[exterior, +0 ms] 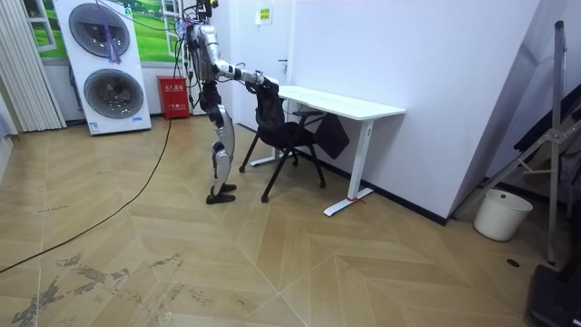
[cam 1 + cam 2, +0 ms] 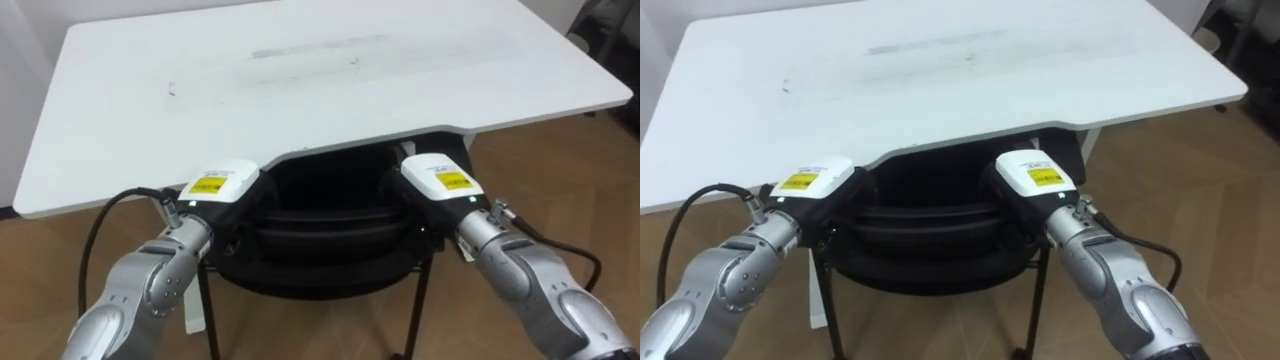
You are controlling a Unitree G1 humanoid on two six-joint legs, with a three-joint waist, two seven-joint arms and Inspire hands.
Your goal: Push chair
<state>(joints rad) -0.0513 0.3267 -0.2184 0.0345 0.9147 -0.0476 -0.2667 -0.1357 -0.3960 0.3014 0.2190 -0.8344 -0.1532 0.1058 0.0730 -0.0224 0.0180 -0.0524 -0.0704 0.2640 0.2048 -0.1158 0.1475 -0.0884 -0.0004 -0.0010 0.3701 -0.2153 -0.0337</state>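
Here, the white bench (image 2: 300, 90) is the largest thing: a smooth, flat top with rounded corners, faint grey scuffs and a shallow inward curve in its near edge. It stands on herringbone wood floor (image 1: 272, 263) against a pale wall. The black chair (image 2: 320, 235) faces the bench, its seat partly under that curved edge and its back toward the robot. Its curved backrest runs left to right, parallel to the bench edge, over thin dark metal legs. The left hand (image 2: 222, 185) and right hand (image 2: 440, 180) rest on the backrest's two ends. Their fingers are lost against the black backrest, so I cannot tell whether they are spread or curled.
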